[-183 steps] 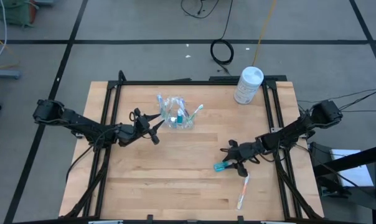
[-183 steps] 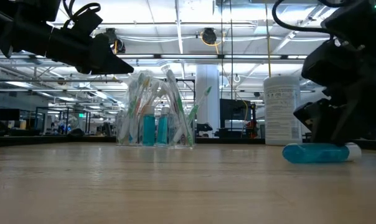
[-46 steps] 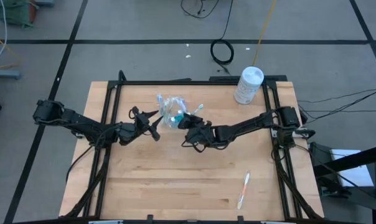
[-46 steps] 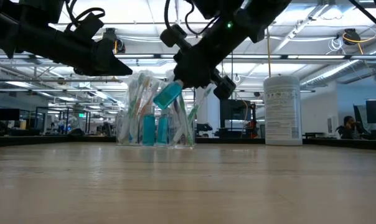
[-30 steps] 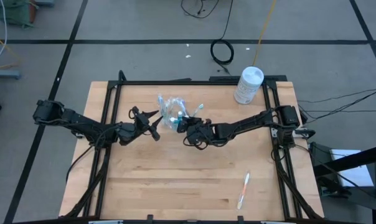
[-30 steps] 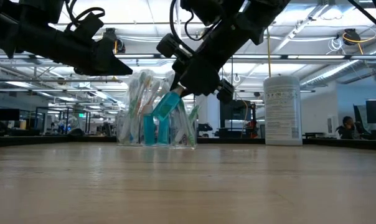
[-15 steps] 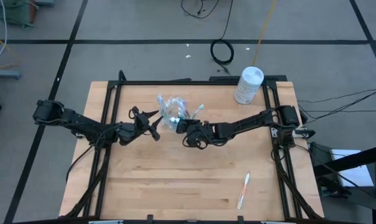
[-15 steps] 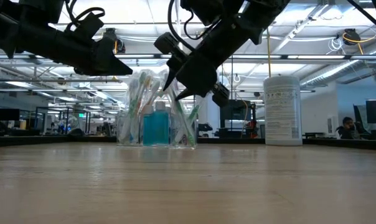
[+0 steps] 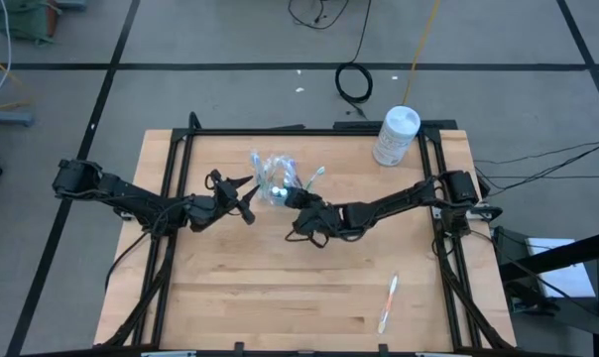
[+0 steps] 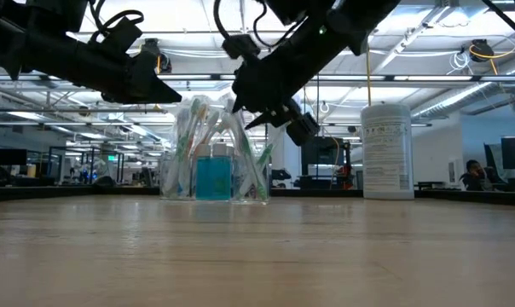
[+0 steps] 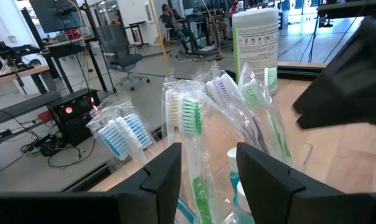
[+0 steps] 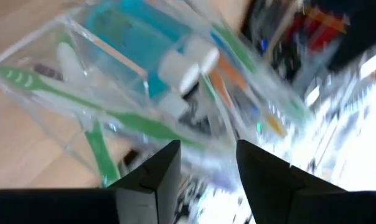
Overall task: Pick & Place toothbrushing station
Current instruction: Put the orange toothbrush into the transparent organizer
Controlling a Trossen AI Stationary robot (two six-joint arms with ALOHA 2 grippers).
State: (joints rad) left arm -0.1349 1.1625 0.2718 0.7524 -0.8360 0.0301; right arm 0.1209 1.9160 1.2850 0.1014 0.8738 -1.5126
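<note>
The clear cup (image 9: 277, 179) stands in the upper middle of the desk (image 9: 230, 288), stuffed with toothbrushes and blue toothpaste tubes (image 10: 213, 177); the right gripper (image 9: 298, 205) hangs just beside its rim, jaws apart and holding nothing; so a tube looks freshly dropped in; the left gripper (image 9: 248, 201) waits on the cup's other side, jaws apart too; one toothbrush (image 9: 388, 303) lies alone at the lower right; I think fetching it comes next, with a long reach across.
</note>
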